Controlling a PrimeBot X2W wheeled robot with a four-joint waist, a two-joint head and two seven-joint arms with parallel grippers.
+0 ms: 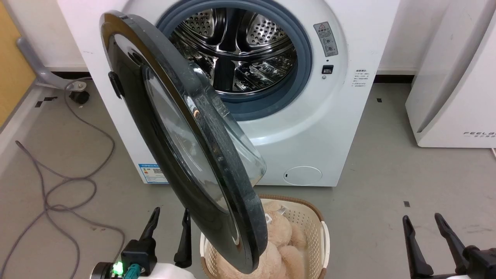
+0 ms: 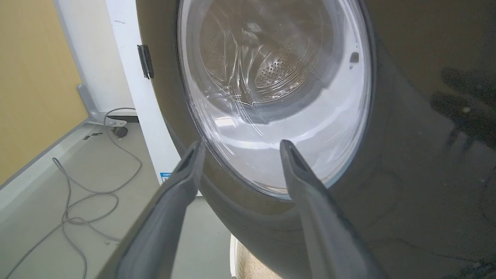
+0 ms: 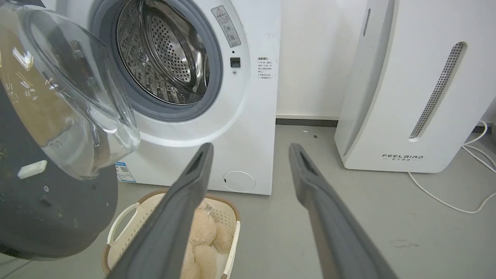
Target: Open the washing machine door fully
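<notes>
The washing machine door (image 1: 174, 128), round and glossy black with a bulging clear glass window, stands swung out toward me, roughly edge-on, hinged on the left. Behind it the white washing machine (image 1: 310, 128) shows its steel drum (image 1: 240, 42) and grey gasket. My left gripper (image 1: 170, 219) is open at the lower left, just left of the door's lower rim; in the left wrist view the gripper (image 2: 240, 145) faces the door's outer face (image 2: 407, 155), holding nothing. My right gripper (image 1: 424, 221) is open at the lower right, well clear of the door (image 3: 46, 201).
A cream laundry basket (image 1: 319, 236) holding a beige plush toy (image 1: 277, 232) sits on the floor under the door's lower edge. A white FEELBIRD appliance (image 1: 457, 89) stands to the right. Grey cables (image 1: 69, 178) trail over the floor at left, by a yellow wall (image 1: 11, 58).
</notes>
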